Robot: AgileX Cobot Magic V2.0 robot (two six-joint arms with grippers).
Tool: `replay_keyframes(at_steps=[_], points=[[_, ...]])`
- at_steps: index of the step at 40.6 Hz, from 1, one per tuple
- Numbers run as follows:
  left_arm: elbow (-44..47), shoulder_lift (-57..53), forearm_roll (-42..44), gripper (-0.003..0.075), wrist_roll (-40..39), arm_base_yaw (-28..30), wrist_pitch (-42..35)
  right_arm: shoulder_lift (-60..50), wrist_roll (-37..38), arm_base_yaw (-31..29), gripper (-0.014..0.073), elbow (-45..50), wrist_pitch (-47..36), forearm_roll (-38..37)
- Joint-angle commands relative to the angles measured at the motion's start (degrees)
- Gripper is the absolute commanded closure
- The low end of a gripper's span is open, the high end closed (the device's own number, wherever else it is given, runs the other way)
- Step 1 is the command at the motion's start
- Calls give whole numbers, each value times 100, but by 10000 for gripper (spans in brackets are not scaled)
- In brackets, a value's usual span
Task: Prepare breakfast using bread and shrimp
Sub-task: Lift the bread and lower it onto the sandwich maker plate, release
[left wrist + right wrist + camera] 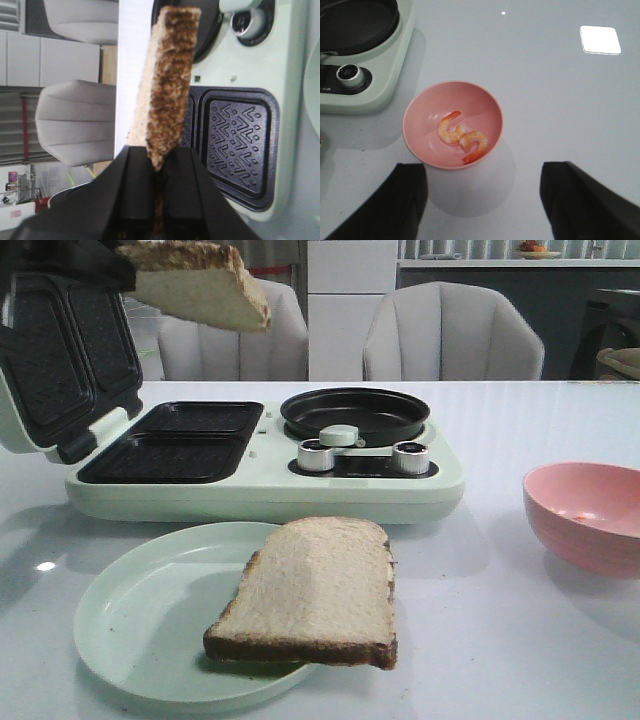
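My left gripper (159, 167) is shut on the crust edge of one bread slice (170, 85). It holds that slice (200, 285) in the air, high above the back left of the sandwich maker (260, 490). The other bread slice (315, 590) lies flat on the pale green plate (130, 630) and overhangs its right rim. Two curved orange-pink shrimp (462, 137) lie in the pink bowl (420, 125). My right gripper (482, 200) hovers open over the table just beside that bowl, holding nothing. It does not show in the front view.
The mint sandwich maker's lid (60, 360) stands open at the left, with two dark grill plates (170, 445) below it. A round black pan (355, 412) and two knobs (410, 457) sit on its right half. The pink bowl (590, 515) stands at the table's right. Chairs (450, 335) stand behind.
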Motion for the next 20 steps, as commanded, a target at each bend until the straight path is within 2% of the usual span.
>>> replay_keyframes(at_steps=[1,20], points=[[-487,328,159,622,-84,296,-443,17,-30,-6,16,-163,-459,3],[-2198,2334,114,622,-84,1504,-1703,17,-30,-6,16,-163,-459,3]])
